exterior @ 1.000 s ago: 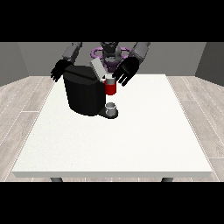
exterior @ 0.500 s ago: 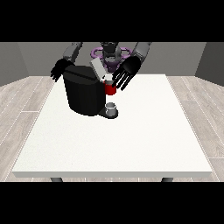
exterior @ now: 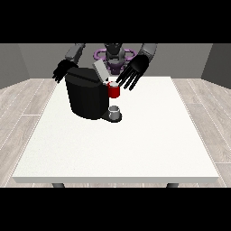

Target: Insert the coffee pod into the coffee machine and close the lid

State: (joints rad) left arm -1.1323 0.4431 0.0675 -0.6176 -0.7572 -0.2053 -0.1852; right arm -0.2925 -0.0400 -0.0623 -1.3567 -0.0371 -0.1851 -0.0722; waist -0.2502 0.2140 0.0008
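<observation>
The hand at the view's right [exterior: 135,70], fingers spread apart, should press the raised lid [exterior: 100,71] of the coffee machine [exterior: 85,97] down squarely.

No readable text, label, brand, number or sign on anything.

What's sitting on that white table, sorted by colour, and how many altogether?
Black: 1, the coffee machine
Red: 1, a red thing at the machine
Grey: 1, a grey thing on the machine's base
Total: 3
</observation>
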